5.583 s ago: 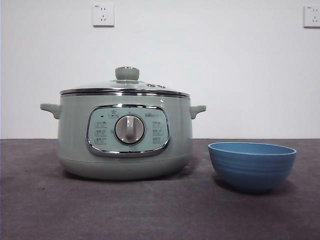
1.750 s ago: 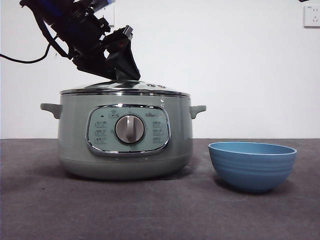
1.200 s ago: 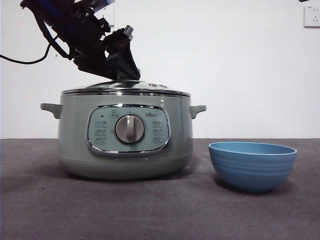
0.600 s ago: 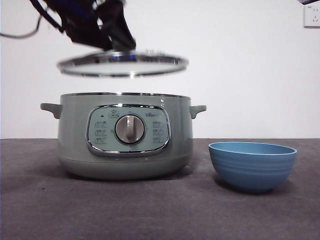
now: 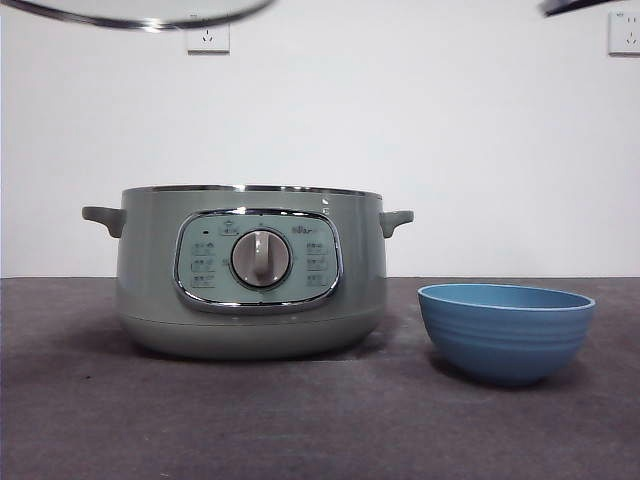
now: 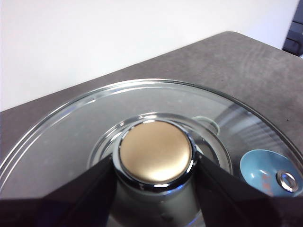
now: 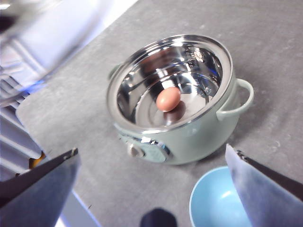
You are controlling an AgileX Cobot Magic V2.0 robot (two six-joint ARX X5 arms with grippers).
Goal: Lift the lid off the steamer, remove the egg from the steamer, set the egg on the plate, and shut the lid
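Note:
The lid [image 5: 130, 12] hangs high above the table, only its chrome rim showing at the front view's top left edge. In the left wrist view my left gripper [image 6: 155, 165] is shut on the lid's knob [image 6: 155, 150], one jaw on each side. The steamer [image 5: 250, 270] stands uncovered. Seen from the right wrist, the egg [image 7: 168, 99] lies brown on the shiny bottom of the steamer [image 7: 189, 137]. My right gripper [image 7: 151, 151] hovers high above it, open and holding nothing. The plate [image 5: 505, 330], a blue bowl, stands empty right of the steamer.
A white wall with two sockets rises behind the dark grey table [image 5: 320, 420]. The right arm shows only as a black tip [image 5: 578, 6] at the front view's top right. The raised lid appears blurred [image 7: 42, 42] beside the steamer in the right wrist view.
The left gripper took hold of the lid's knob and lifted the lid up and to the left off the steamer, from resting on the pot to the top edge of the front view.

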